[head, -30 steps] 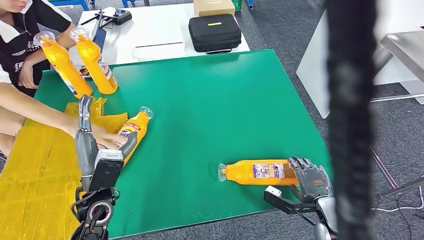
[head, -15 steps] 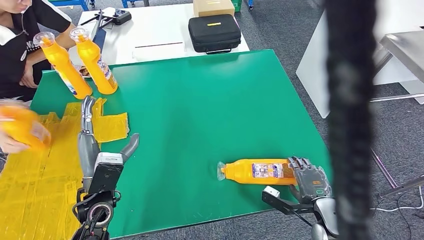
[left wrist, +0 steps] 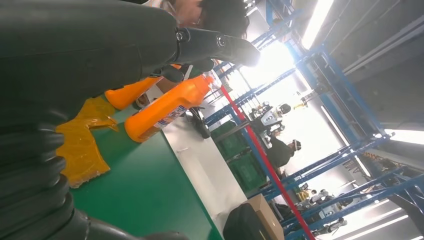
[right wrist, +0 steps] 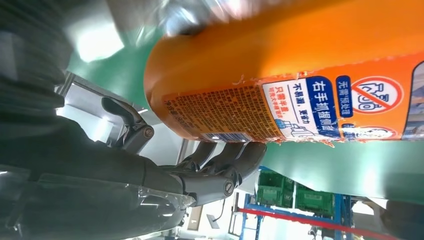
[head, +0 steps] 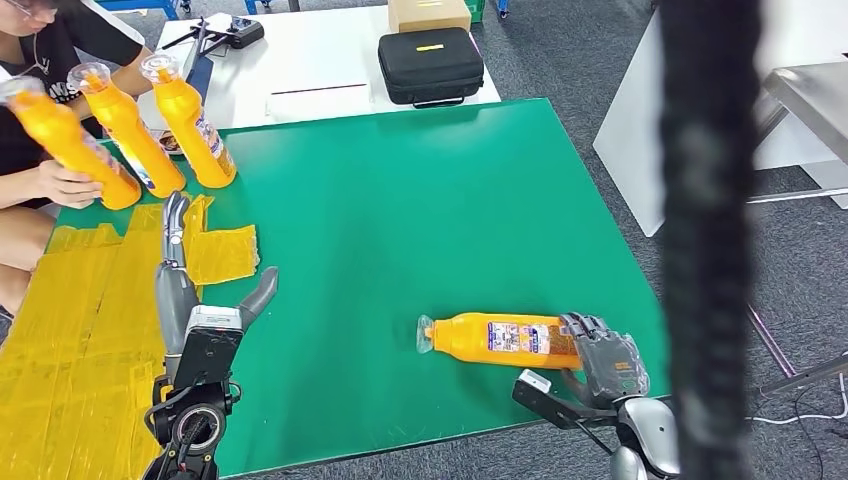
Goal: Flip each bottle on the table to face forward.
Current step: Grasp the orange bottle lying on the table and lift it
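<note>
Clutter sits along the top of the head view: a black zipped case (head: 430, 65) and a brown cardboard box (head: 428, 14) on a white table (head: 300, 80) behind the green surface (head: 420, 200). A blurred dark vertical bar (head: 705, 240) crosses the right side of the frame, hiding part of the grey floor. Yellow tape patches (head: 90, 320) cover the lower left of the surface. At upper left two upright orange plastic bottles (head: 190, 125) with clear caps stand side by side, and a person's hand (head: 65, 185) holds a third orange bottle (head: 65, 145) just beside them.

The lying orange bottle with a white and blue label (head: 500, 340) rests on its side at lower right, cap pointing left. The right hand (head: 605, 358) has its fingers (right wrist: 235, 157) wrapped around the bottle's base, grasping it.

The left hand (head: 195, 285) at lower left holds nothing, fingers spread straight above the tape
</note>
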Tool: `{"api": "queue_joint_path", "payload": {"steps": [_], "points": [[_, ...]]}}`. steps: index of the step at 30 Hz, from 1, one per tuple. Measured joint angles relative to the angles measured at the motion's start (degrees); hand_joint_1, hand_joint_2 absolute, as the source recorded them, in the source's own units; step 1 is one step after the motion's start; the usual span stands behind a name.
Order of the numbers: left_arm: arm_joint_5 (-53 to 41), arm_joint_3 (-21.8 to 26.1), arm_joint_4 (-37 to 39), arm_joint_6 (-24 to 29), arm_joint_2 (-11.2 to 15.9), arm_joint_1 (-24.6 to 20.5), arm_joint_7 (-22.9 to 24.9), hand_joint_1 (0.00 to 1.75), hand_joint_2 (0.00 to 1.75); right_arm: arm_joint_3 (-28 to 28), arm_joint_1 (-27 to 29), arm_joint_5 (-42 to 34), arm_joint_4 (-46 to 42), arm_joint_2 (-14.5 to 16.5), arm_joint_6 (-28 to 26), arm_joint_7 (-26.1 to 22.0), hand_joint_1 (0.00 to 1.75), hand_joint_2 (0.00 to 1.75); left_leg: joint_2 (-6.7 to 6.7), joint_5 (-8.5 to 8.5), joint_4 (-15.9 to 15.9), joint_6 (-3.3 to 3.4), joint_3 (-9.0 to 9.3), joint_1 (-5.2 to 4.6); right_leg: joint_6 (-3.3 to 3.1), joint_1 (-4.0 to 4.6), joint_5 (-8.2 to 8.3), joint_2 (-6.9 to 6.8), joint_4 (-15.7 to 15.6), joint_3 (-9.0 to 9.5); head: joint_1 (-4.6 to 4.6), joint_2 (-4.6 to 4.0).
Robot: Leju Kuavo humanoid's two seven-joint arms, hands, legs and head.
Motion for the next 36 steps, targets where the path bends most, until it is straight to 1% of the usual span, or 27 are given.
{"api": "queue_joint_path", "payload": {"steps": [4,6,10,11,12,14,15,16,17,20,21,25,29,36], "points": [[0.0,0.1,0.0,0.0,0.0,0.0,0.0,0.0,1.75,0.0,0.0,0.0,0.1,0.3,0.0,0.0,1.75,1.75,0.0,0.0,0.0,0.0,0.0,0.0,0.0,0.0,0.0,0.0,0.0,0.0,0.0,0.0],[0.1,0.1,0.0,0.0,0.0,0.0,0.0,0.0,1.75,0.0,-0.1,0.0,0.1,0.4,0.2,-0.1,1.7,1.75,0.0,0.0,0.0,0.0,0.0,0.0,0.0,0.0,0.0,0.0,0.0,0.0,0.0,0.0],[0.5,0.2,0.0,-0.4,0.0,-0.1,0.0,0.0,1.75,0.0,-0.8,0.4,0.8,0.2,3.2,0.1,1.72,1.75,0.06,-0.02,0.0,-0.01,0.05,0.0,0.0,0.01,0.0,0.02,0.0,0.01,-0.01,0.0],[0.6,0.2,0.1,-0.4,0.0,-0.1,0.0,0.0,1.75,0.0,-1.2,0.5,1.2,0.0,4.2,0.2,1.65,1.75,0.09,-0.03,0.0,-0.01,0.08,0.0,0.0,0.01,0.0,0.03,0.0,0.03,-0.01,0.0],[0.7,0.3,0.2,-0.5,0.0,-0.2,0.0,0.0,1.75,0.1,-1.5,0.5,1.7,-0.2,5.0,0.4,1.41,1.75,0.14,-0.04,0.0,-0.01,0.15,0.0,0.0,0.01,0.0,0.05,0.0,0.08,0.0,0.0],[0.9,0.3,0.4,-0.4,0.0,-0.3,0.0,0.0,1.75,0.4,-2.2,0.4,2.8,-0.7,6.5,0.9,0.88,1.75,0.23,-0.17,0.0,-0.01,0.37,0.0,-0.05,0.02,-0.05,0.1,0.0,0.28,0.0,0.0],[1.0,0.3,0.6,-0.4,0.1,-0.3,0.1,0.0,1.75,0.7,-2.5,0.3,3.5,-0.9,7.0,1.3,0.67,1.75,0.26,-0.27,0.0,-0.03,0.54,0.0,-0.07,0.02,-0.12,0.13,-0.1,0.44,0.01,0.0],[1.1,0.3,0.8,-0.3,0.1,-0.3,0.1,0.0,1.75,1.0,-2.8,0.2,4.1,-1.2,7.5,1.7,0.63,1.75,0.28,-0.39,0.0,-0.03,0.72,0.0,-0.07,0.03,-0.21,0.16,-0.1,0.6,0.0,0.0],[1.2,0.3,0.9,-0.2,0.1,-0.3,0.2,0.0,1.75,1.3,-3.3,0.2,4.8,-1.4,7.9,2.1,0.52,1.75,0.3,-0.48,0.0,-0.01,0.89,0.0,-0.08,0.03,-0.3,0.19,-0.1,0.75,0.0,0.0],[1.3,0.3,1.1,0.1,0.1,-0.3,0.3,0.0,1.75,2.1,-4.3,0.1,6.5,-1.9,8.6,3.1,0.05,1.75,0.35,-0.58,0.0,0.08,1.26,0.0,-0.01,0.03,-0.4,0.23,-0.1,1.09,0.01,0.0],[1.3,0.2,1.2,0.1,0.2,-0.3,0.3,0.0,1.75,2.3,-4.5,0.1,7.1,-2.0,8.7,3.3,0.0,1.75,0.35,-0.58,0.0,0.08,1.32,0.0,0.01,0.03,-0.41,0.22,-0.1,1.16,0.01,0.0],[1.4,0.3,1.7,0.2,0.3,-0.3,0.4,0.0,1.75,3.1,-5.1,0.1,9.0,-2.3,9.3,3.8,0.0,1.75,0.28,-0.48,0.0,0.08,1.36,0.0,0.06,0.03,-0.29,0.22,-0.1,1.28,0.01,0.0],[1.6,0.3,2.1,0.4,0.3,-0.3,0.5,0.0,1.75,4.1,-6.2,0.7,10.0,-2.6,9.6,4.6,0.0,1.75,0.59,-0.54,0.0,0.05,1.5,0.01,0.01,0.07,-0.24,0.45,-0.1,1.34,0.0,0.0],[1.6,0.3,2.6,0.9,0.3,-0.3,0.5,0.0,1.75,7.5,-7.4,3.1,10.3,-3.2,10.9,7.0,0.0,1.75,0.88,-0.89,0.0,0.04,1.89,0.02,-0.04,0.09,-0.46,0.73,-0.2,1.65,0.01,0.0]]}}
